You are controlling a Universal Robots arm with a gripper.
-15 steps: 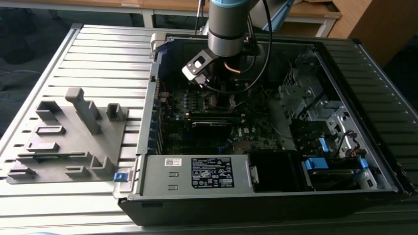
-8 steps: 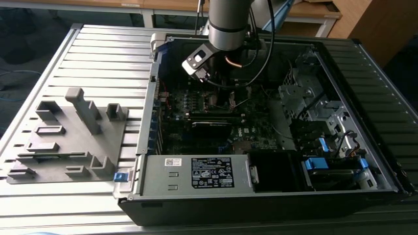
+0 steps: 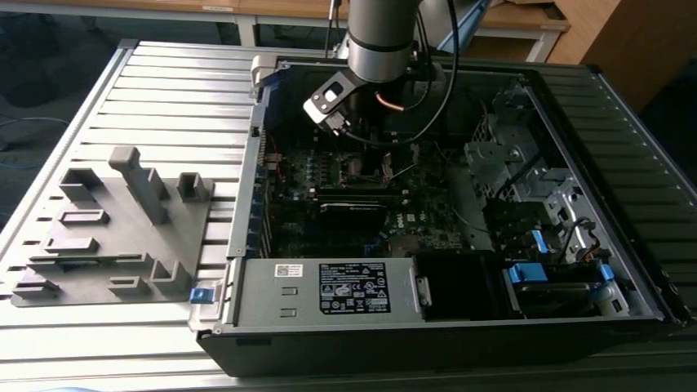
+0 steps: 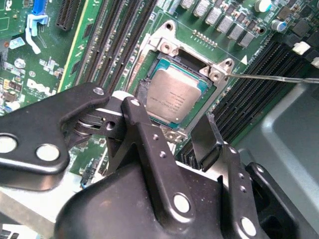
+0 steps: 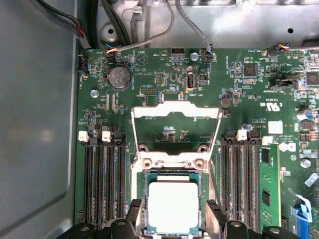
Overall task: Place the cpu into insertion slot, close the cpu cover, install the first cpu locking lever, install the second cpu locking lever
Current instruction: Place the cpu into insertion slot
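The cpu point(image 5: 173, 206) point(image 4: 174, 97), a flat square with a silver-grey top, lies in the insertion slot on the green motherboard. My gripper point(image 5: 174, 219) point(image 4: 174, 113) hangs open just above it. One black finger point(image 5: 134, 210) stands on one side of the chip and the other finger point(image 5: 214, 209) on the opposite side, both apart from it. The cpu cover point(image 5: 177, 110), a thin silvery frame, is swung back on its hinge and stands clear of the slot. A thin metal locking lever point(image 4: 269, 78) sticks out sideways beside the slot. In the exterior view the arm point(image 3: 381, 41) reaches down into the computer case point(image 3: 436, 327).
Black memory slots point(image 5: 104, 184) point(image 5: 246, 174) flank the socket on both sides. Cables point(image 5: 149, 35) run along the case wall above the board. A power supply box point(image 3: 326, 290) sits at the case's near end. A grey parts fixture point(image 3: 109, 229) lies on the table at the exterior view's left.
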